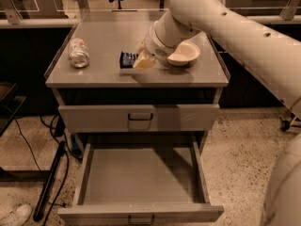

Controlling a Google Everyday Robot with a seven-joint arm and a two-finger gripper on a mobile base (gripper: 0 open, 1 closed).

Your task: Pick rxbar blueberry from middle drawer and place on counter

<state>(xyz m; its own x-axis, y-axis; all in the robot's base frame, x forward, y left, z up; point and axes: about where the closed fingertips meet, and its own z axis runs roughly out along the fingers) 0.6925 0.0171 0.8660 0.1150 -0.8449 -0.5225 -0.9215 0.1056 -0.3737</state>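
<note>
Rxbar blueberry point(126, 59) is toward the near edge of the tabletop point(103, 36), with the can point(78, 52) to its left and the bowl point(184, 54) to its right. Pincer point(142, 61) is down right at the bar's right end, but honestly can't tell if it's clamped on or not. Middle drawer point(141, 178) below is pulled open.

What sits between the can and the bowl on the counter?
The camera view shows the rxbar blueberry there, toward the near edge of the counter, with the gripper at its end nearer the bowl.
</note>
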